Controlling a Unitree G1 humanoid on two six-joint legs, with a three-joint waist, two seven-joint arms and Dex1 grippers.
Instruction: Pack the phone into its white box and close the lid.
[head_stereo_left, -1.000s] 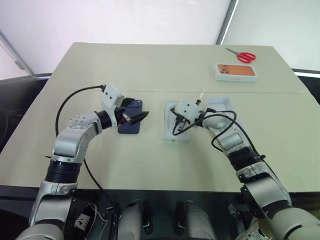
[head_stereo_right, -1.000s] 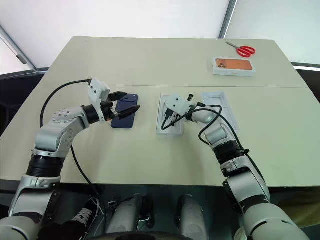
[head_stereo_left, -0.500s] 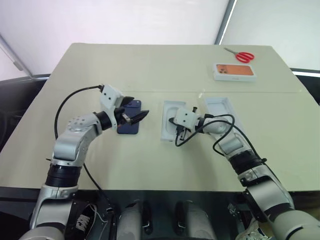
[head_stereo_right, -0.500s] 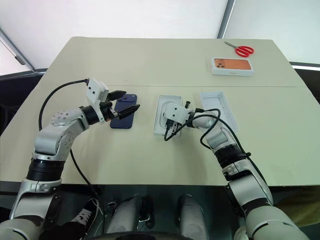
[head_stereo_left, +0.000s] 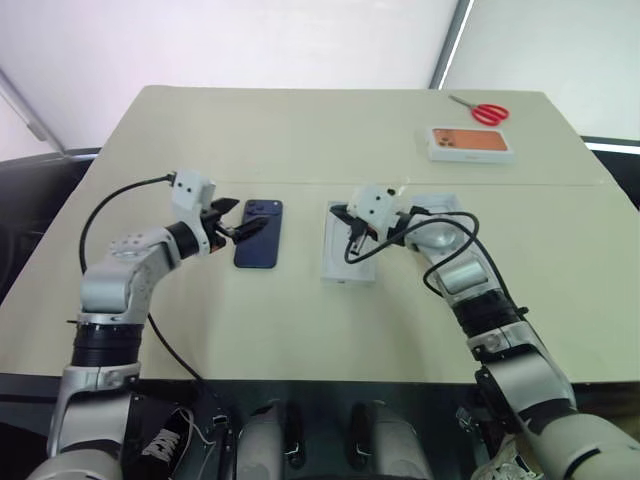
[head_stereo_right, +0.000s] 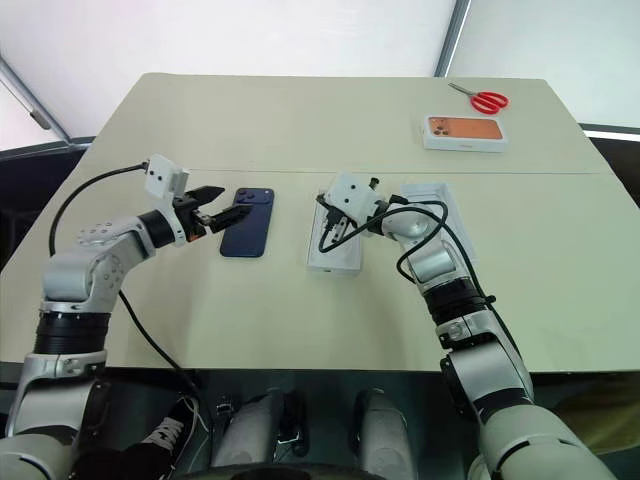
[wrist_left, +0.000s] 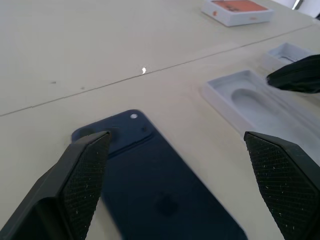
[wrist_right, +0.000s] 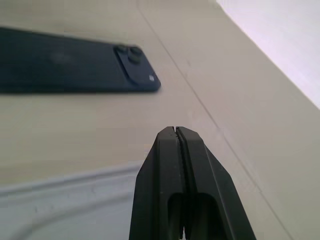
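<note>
Glossy phone (head_stereo_left: 259, 233), matt table (head_stereo_left: 300, 130)

Beige table (head_stereo_left: 300, 130), seam running across its middle. Lying flat on it: dark blue phone (head_stereo_left: 259, 233), back up, left of centre; white tray w/ oval recess (head_stereo_left: 345, 262) just right of phone; another white tray (head_stereo_left: 445, 207) further right, partly behind arm. Far right corner: white box w/ orange phone print (head_stereo_left: 472, 144), red scissors (head_stereo_left: 483, 111) beside it.
</note>
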